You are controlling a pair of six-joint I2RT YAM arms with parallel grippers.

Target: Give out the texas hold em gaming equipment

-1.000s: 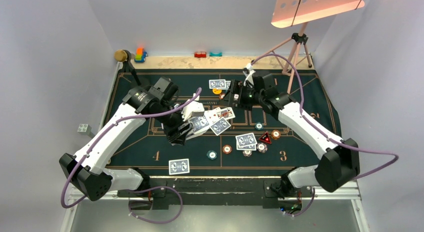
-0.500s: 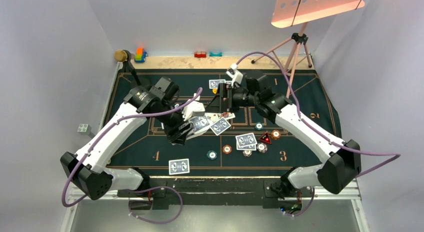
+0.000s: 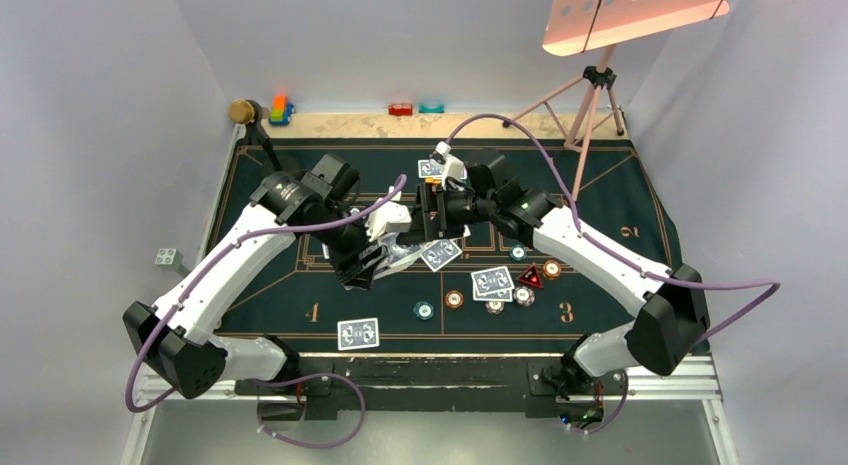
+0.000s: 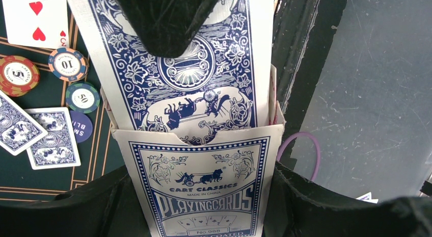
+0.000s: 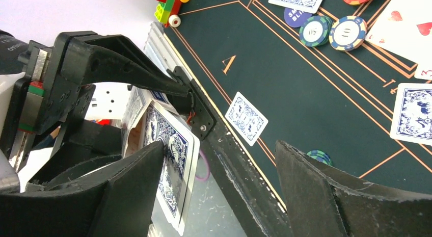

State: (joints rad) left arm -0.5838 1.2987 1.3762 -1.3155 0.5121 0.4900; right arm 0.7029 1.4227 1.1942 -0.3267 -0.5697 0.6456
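Blue-printed card box (image 3: 395, 251) sat clamped in the left gripper (image 3: 372, 263) above the middle of the mat (image 3: 290, 285) in the top view. The right gripper (image 3: 428, 213) had swung in from the far side to meet it within the last second, so a draw for dealing seemed near. The left wrist view showed a dark fingertip (image 4: 168, 23) pressed on the top card (image 4: 204, 104) standing out of the box; only the right wrist view showed the right jaws spread wide, that card against one finger, nothing pinched.
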